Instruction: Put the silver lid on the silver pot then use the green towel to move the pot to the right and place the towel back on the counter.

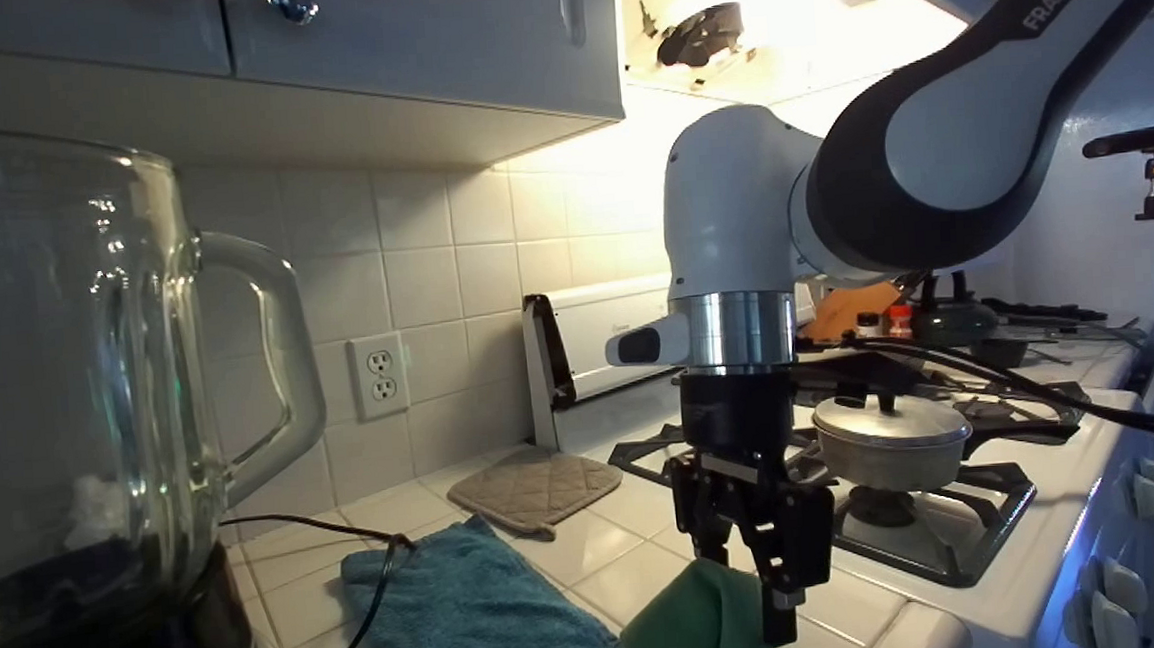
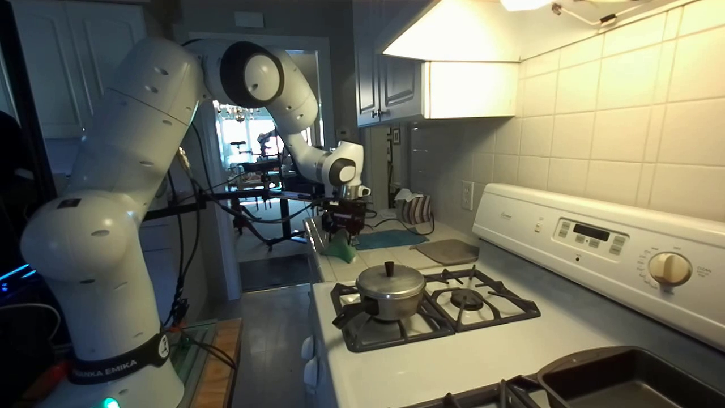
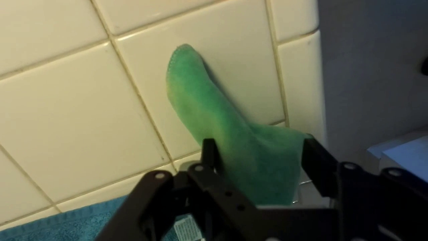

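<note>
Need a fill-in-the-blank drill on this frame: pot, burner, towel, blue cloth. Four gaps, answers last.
1. The silver pot is topped by its ____.
2. The pot stands on a black burner ____.
3. The towel between the jaws of the gripper is ____ in colour.
4. In the wrist view, the blue cloth shows in the lower ____ corner.

Missing words: lid; grate; green; left.

One silver pot (image 2: 400,306), one silver lid (image 2: 393,283), one green towel (image 3: 245,147), one teal cloth (image 1: 474,611)
</note>
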